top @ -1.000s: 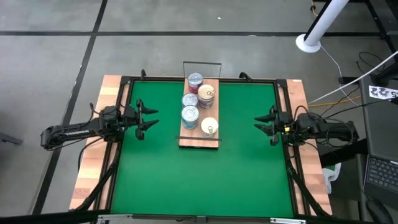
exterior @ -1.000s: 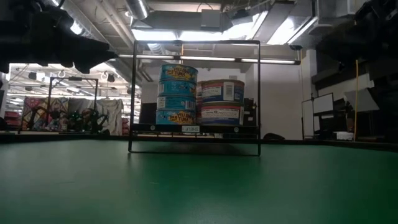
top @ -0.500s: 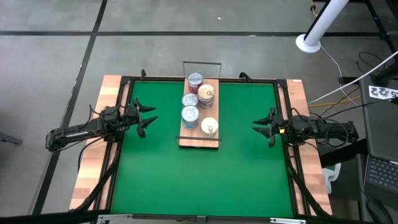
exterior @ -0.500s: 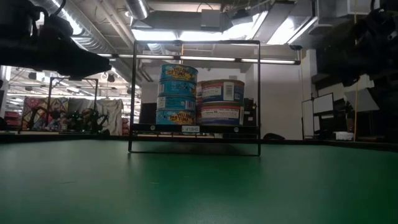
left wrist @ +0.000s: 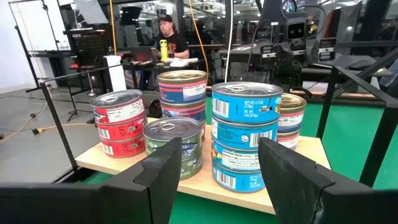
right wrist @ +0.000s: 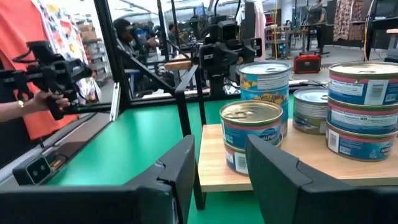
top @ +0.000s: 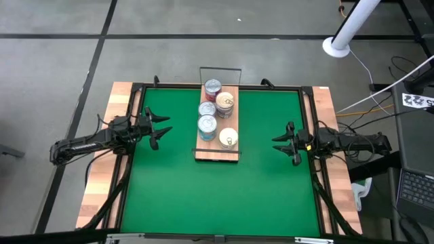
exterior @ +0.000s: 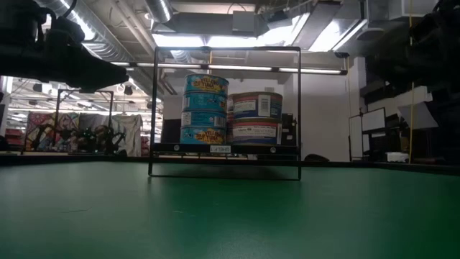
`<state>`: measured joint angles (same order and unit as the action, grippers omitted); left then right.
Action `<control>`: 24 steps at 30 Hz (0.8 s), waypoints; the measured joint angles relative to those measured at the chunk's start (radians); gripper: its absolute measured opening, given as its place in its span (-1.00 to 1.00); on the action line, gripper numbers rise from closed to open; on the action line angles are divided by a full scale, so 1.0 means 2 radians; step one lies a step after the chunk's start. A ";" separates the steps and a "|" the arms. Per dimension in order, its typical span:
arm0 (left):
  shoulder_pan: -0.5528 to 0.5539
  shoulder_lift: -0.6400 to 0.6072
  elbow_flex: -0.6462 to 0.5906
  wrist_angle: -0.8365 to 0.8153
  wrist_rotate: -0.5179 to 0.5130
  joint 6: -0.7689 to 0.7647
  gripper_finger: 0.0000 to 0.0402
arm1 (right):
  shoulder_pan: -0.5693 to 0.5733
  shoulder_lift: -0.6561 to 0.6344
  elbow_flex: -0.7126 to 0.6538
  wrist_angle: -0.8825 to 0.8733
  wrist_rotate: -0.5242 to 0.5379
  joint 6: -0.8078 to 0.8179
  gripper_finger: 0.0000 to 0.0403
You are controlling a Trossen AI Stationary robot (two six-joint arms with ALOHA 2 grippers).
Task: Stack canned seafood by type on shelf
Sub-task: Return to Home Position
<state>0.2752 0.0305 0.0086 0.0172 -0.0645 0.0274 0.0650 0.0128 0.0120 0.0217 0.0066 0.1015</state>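
The shelf [top: 218,150] is a light wood board with wire rails at its short ends, standing mid-table toward the far edge. The tins stand on it in stacks: red-labelled [left wrist: 119,121], blue-labelled [left wrist: 247,134], two cream-topped stacks [top: 228,138] [top: 225,104], plus a silver-topped, green-labelled stack of two. My left gripper [top: 161,127] hovers open over the mat to the left of the shelf, fingers pointing at it [left wrist: 221,180]. My right gripper [top: 281,144] hovers open to the right of the shelf, facing it [right wrist: 221,174]. Neither touches a tin.
The green mat [top: 217,196] lies bare between the shelf and the near edge. The shelf's near wire rail [exterior: 224,115] stands upright in front of the tins. Beyond the table, a person's hand [right wrist: 37,81] holds a dark device; other people sit farther off.
My right gripper has crept toward the shelf and a little toward the near edge, staying open. My left arm has shifted slightly early in the second, then kept still. The tins and shelf have stayed put.
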 joint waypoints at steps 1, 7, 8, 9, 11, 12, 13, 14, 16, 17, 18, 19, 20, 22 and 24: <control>0.000 0.002 0.000 0.000 0.000 0.001 0.03 | 0.000 0.004 0.000 0.000 0.000 -0.003 -0.29; 0.000 0.024 0.000 -0.002 0.002 -0.031 0.03 | 0.000 0.023 -0.001 -0.002 0.000 -0.013 -0.29; 0.000 0.026 0.000 -0.001 0.002 -0.042 0.03 | 0.000 0.026 -0.001 -0.002 0.000 -0.011 -0.29; 0.000 0.028 0.000 0.000 0.001 -0.048 0.03 | 0.000 0.026 -0.001 -0.002 0.000 -0.011 -0.29; 0.000 0.029 0.000 0.000 0.002 -0.052 0.03 | 0.000 0.027 -0.001 -0.003 0.000 -0.011 -0.29; 0.000 0.029 0.000 0.000 0.002 -0.051 0.03 | 0.000 0.027 -0.001 -0.003 0.000 -0.011 -0.29; 0.000 0.029 0.000 0.000 0.001 -0.049 0.03 | 0.000 0.027 -0.001 -0.003 0.000 -0.011 -0.29; 0.000 0.029 0.000 0.000 0.002 -0.047 0.03 | 0.000 0.027 -0.001 -0.003 0.000 -0.011 -0.29; 0.000 0.029 0.000 0.000 0.001 -0.038 0.03 | 0.000 0.027 -0.002 -0.003 0.000 -0.011 -0.29; 0.000 0.029 0.000 0.000 0.001 -0.036 0.03 | 0.000 0.027 -0.002 -0.003 0.000 -0.011 -0.29; 0.000 0.029 0.000 0.000 0.001 -0.034 0.03 | 0.000 0.027 -0.002 -0.004 0.000 -0.011 -0.29; 0.000 0.029 0.000 0.000 0.001 -0.032 0.03 | 0.000 0.027 -0.002 -0.004 0.000 -0.011 -0.29; 0.000 0.029 0.000 0.000 0.001 -0.029 0.03 | 0.000 0.027 -0.002 -0.004 0.000 -0.011 -0.29; 0.000 0.029 0.000 0.000 0.001 -0.024 0.03 | 0.000 0.027 -0.002 -0.004 0.000 -0.011 -0.29; 0.000 0.029 0.000 0.000 0.001 -0.024 0.03 | 0.000 0.027 -0.002 -0.004 0.000 -0.011 -0.29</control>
<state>0.2752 0.0875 0.0093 0.0170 -0.0616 -0.0204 0.0650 0.0658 0.0082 0.0139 0.0063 0.0792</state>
